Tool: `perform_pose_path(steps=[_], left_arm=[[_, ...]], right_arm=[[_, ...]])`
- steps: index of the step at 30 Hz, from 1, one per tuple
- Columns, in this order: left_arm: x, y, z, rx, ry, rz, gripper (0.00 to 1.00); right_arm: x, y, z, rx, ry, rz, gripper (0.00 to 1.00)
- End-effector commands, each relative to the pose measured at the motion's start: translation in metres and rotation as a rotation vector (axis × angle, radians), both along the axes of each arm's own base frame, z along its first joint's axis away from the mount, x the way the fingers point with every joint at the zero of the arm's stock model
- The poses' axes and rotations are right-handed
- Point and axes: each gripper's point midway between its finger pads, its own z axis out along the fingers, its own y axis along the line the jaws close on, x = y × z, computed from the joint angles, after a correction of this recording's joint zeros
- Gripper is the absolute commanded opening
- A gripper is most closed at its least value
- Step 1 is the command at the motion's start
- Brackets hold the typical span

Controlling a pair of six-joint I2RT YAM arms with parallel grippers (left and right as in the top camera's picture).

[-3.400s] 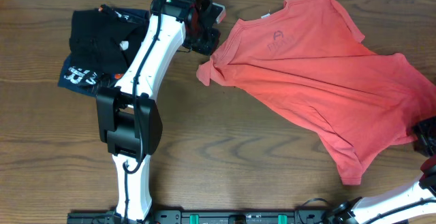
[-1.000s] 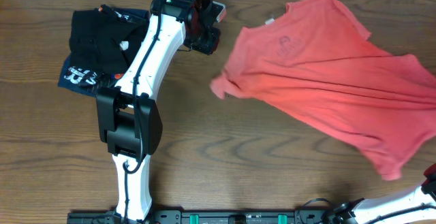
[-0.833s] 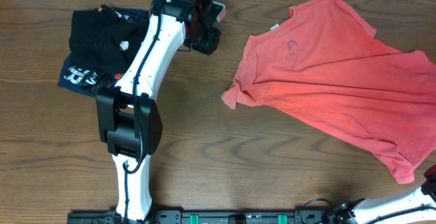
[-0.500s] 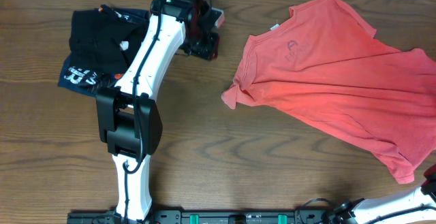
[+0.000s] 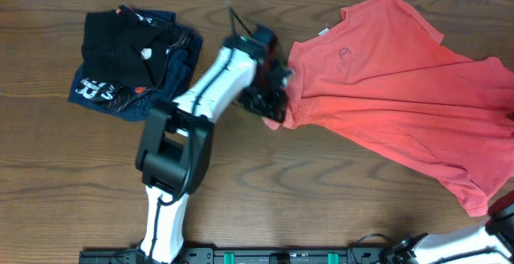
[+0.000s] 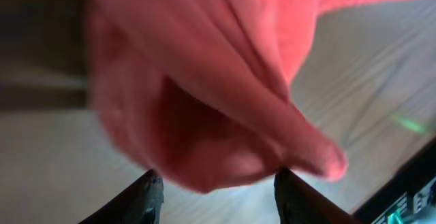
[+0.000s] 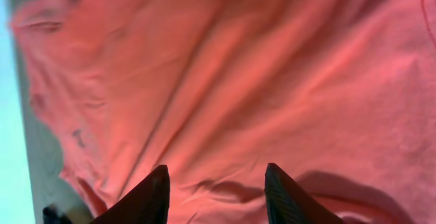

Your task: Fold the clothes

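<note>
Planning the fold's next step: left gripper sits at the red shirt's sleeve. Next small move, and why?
Probably close the left gripper on the sleeve: it is open with the bunched sleeve at its tips, and the T-shirt lies rumpled and unfolded, so it likely needs pulling flat first.

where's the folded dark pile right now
In the overhead view, the folded black garment lies on the navy garment at the far left, left of the left arm and apart from the coral-red T-shirt on the right.
</note>
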Motion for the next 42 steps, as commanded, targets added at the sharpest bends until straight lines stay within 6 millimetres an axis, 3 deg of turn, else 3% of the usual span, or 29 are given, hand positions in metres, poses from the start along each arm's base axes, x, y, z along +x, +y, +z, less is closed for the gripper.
perform_pose_path(steps=[1, 2, 4, 7, 12, 16, 21, 25, 29, 32, 37, 40, 42], left_arm=[[0.001, 0.000, 0.000, 0.005, -0.008, 0.022, 0.55], [0.003, 0.002, -0.002, 0.019, -0.017, 0.031, 0.51], [0.009, 0.009, -0.005, 0.061, -0.052, 0.034, 0.26], [0.022, 0.031, -0.009, 0.179, -0.114, 0.059, 0.08], [0.036, 0.072, 0.004, 0.348, -0.178, 0.085, 0.06], [0.052, 0.111, 0.029, 0.497, -0.269, 0.149, 0.06], [0.071, 0.142, 0.060, 0.572, -0.390, 0.245, 0.06], [0.077, 0.145, 0.070, 0.555, -0.422, 0.270, 0.06], [0.076, 0.144, 0.069, 0.556, -0.419, 0.268, 0.06], [0.077, 0.144, 0.069, 0.555, -0.423, 0.270, 0.06], [0.078, 0.144, 0.069, 0.553, -0.426, 0.271, 0.07], [0.078, 0.144, 0.069, 0.553, -0.426, 0.271, 0.07], [0.078, 0.144, 0.069, 0.553, -0.425, 0.271, 0.07]], right_arm=[[0.008, 0.015, 0.046, -0.093, -0.097, 0.061, 0.45], [0.008, 0.019, 0.054, -0.110, -0.111, 0.069, 0.45], [0.010, 0.026, 0.067, -0.138, -0.134, 0.085, 0.46], [0.012, 0.034, 0.078, -0.173, -0.145, 0.103, 0.47], [0.014, 0.049, 0.076, -0.166, -0.121, 0.138, 0.47], [0.010, 0.058, 0.067, -0.179, -0.042, 0.160, 0.48], [0.003, 0.074, 0.051, -0.185, 0.061, 0.202, 0.51], [-0.013, 0.094, 0.023, -0.153, 0.186, 0.239, 0.54], [-0.045, 0.105, -0.022, -0.125, 0.364, 0.202, 0.56], [-0.058, 0.114, -0.058, -0.086, 0.402, 0.169, 0.40], [-0.059, 0.137, -0.107, -0.009, 0.326, 0.163, 0.17], [-0.064, 0.135, -0.131, -0.024, 0.329, 0.074, 0.02], [-0.064, 0.129, -0.144, -0.061, 0.312, 0.016, 0.01]])
